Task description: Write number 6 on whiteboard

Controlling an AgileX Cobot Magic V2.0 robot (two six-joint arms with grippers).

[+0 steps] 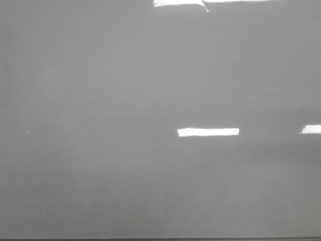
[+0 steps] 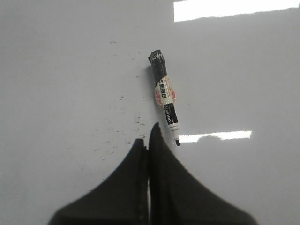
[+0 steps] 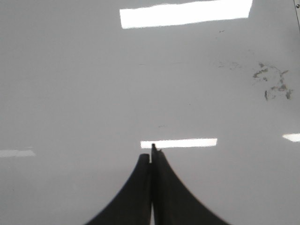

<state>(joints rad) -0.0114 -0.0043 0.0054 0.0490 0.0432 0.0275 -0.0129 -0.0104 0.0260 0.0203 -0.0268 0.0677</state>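
Observation:
The whiteboard [image 1: 100,125] is a glossy grey-white surface that fills the front view, with no number 6 visible on it. Neither gripper shows in the front view. In the left wrist view a black-and-white marker [image 2: 164,96] lies flat on the whiteboard [image 2: 56,84], its bare tip [image 2: 177,142] pointing toward my left gripper [image 2: 147,138]. That gripper is shut and empty, its fingertips just beside the marker's tip end. My right gripper [image 3: 151,152] is shut and empty over bare whiteboard [image 3: 70,93].
Bright rectangular glare patches [image 1: 208,132] lie on the board. Faint dark specks [image 2: 122,117] are scattered beside the marker. Grey smudges [image 3: 274,84] mark the board in the right wrist view. The board's dark lower edge [image 1: 160,239] runs along the bottom of the front view.

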